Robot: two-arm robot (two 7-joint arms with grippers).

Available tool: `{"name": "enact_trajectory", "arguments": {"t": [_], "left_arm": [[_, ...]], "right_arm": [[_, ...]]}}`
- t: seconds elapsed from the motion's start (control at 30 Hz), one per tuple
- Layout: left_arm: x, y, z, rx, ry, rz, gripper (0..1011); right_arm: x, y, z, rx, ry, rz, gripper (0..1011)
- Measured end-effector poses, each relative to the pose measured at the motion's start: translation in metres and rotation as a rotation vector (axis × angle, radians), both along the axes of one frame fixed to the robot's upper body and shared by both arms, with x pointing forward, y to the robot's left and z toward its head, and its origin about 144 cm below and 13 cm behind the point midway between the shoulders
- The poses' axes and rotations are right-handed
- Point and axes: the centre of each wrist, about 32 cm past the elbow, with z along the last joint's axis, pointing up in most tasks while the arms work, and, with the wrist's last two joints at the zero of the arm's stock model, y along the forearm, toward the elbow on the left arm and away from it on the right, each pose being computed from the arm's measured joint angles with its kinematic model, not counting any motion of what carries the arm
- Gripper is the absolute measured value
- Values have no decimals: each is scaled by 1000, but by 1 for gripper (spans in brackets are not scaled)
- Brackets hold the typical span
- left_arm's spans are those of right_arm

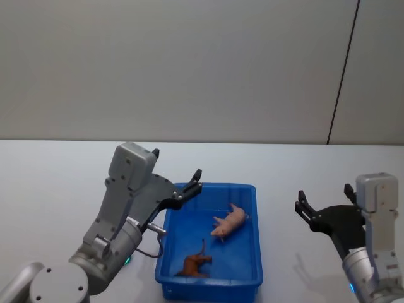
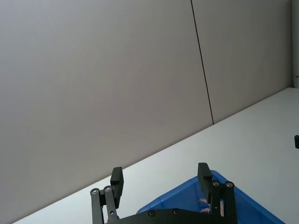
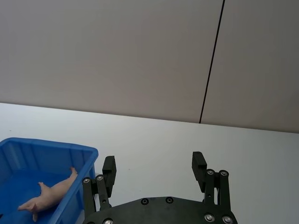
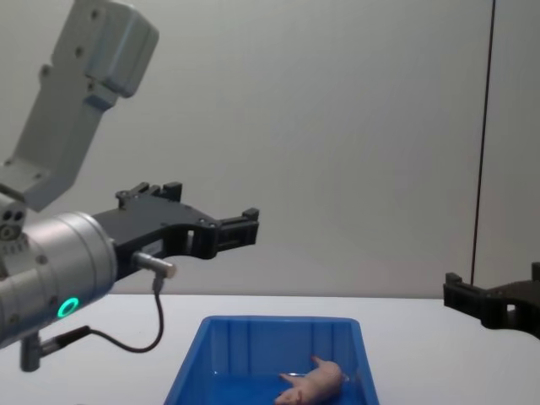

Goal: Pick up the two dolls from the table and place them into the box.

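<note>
Both dolls lie inside the blue box: the pale pink pig toward its far right side, the reddish-brown animal nearer its front. The pig also lies in the box in the right wrist view, and the chest view has the pig and box too. My left gripper hangs open and empty above the box's far left corner. My right gripper is open and empty over the white table, right of the box.
A plain grey wall with a dark vertical seam rises behind the table. Bare tabletop lies on both sides of the box. A cable loops under my left wrist.
</note>
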Motion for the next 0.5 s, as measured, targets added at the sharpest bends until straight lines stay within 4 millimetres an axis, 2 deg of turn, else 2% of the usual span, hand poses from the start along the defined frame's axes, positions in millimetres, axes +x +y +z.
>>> {"name": "enact_trajectory", "arguments": {"t": [0.5], "left_arm": [[-15,21,-4,-21,98,53,1001]], "right_arm": [[-1,-2,0,-1,0,-10,1001]]}}
